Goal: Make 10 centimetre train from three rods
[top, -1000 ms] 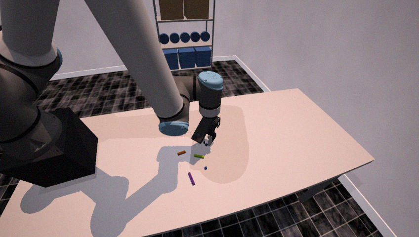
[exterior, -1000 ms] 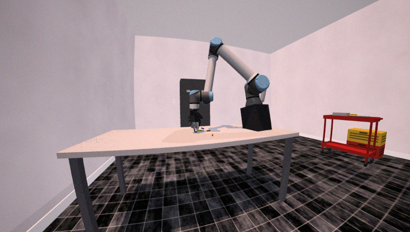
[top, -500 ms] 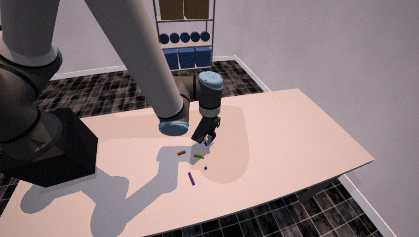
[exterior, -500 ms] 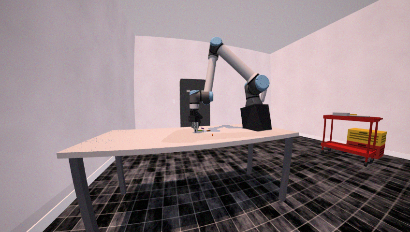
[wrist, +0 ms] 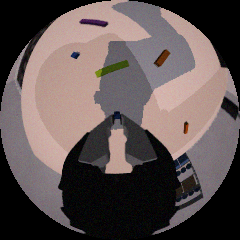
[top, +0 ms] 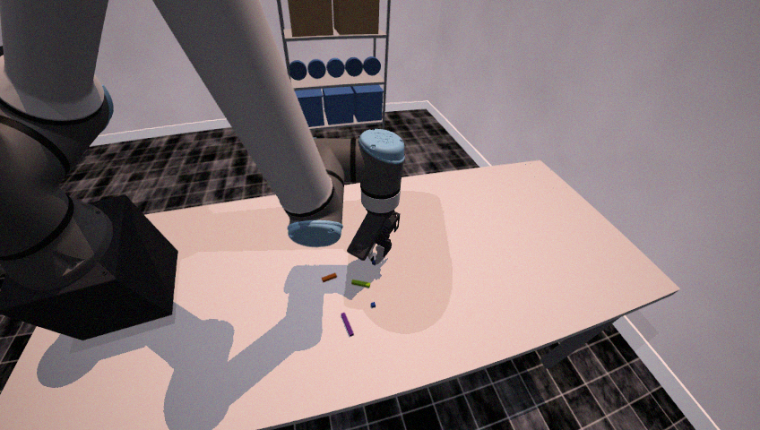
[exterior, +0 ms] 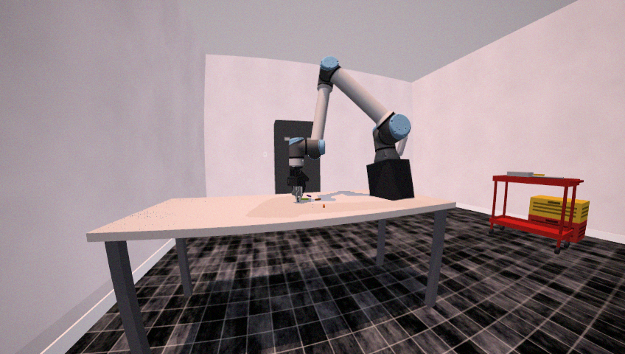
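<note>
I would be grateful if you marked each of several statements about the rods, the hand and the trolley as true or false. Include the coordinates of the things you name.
1. The hand (top: 375,259) (exterior: 298,200) (wrist: 117,115) is closed on a blue rod (top: 374,262) (wrist: 117,115). True.
2. The lime rod (top: 360,283) (exterior: 304,199) (wrist: 115,68) touches the purple rod (top: 347,324) (exterior: 308,195) (wrist: 94,22) end to end. False: they lie well apart.
3. A second blue rod (top: 372,305) (wrist: 75,55) lies on the table, outside the hand. True.
4. The trolley (exterior: 535,179) is green. False: it is red.
5. The lime rod lies partly in shadow. True.
6. The purple rod stands on end. False: it lies flat.
</note>
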`<state>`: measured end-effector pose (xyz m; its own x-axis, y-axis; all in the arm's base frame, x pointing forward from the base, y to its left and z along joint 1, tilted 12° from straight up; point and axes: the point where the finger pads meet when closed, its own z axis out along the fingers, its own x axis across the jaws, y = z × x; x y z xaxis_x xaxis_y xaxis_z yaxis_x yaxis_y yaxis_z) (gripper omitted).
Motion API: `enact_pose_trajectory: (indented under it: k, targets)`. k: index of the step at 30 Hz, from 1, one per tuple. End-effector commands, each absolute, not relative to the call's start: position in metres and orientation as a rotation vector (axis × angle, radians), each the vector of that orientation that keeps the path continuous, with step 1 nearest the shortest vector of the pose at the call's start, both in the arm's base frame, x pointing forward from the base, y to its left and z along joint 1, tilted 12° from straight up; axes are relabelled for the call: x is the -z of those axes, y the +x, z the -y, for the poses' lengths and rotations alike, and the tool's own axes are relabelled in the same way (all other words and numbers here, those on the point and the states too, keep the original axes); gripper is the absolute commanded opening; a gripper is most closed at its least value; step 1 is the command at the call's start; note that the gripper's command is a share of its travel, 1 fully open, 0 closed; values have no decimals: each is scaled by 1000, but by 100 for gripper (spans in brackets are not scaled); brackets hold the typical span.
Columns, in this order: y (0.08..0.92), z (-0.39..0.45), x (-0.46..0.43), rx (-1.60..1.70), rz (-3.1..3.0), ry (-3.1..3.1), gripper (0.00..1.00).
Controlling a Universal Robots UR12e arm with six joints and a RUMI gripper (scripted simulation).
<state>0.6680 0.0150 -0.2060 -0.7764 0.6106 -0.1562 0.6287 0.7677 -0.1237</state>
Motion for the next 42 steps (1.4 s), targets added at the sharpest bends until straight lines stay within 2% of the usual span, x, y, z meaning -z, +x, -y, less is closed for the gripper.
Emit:
enact_pose_trajectory:
  k: [1,17,29,42]
  targets:
    - [669,-15,205,257,-2851,1003,0]
    - [668,-19,185,257,-2851,1003,0]
    - [664,-34,111,257,-2851,1003,0]
    - [663,-35,108,257,-2851,1003,0]
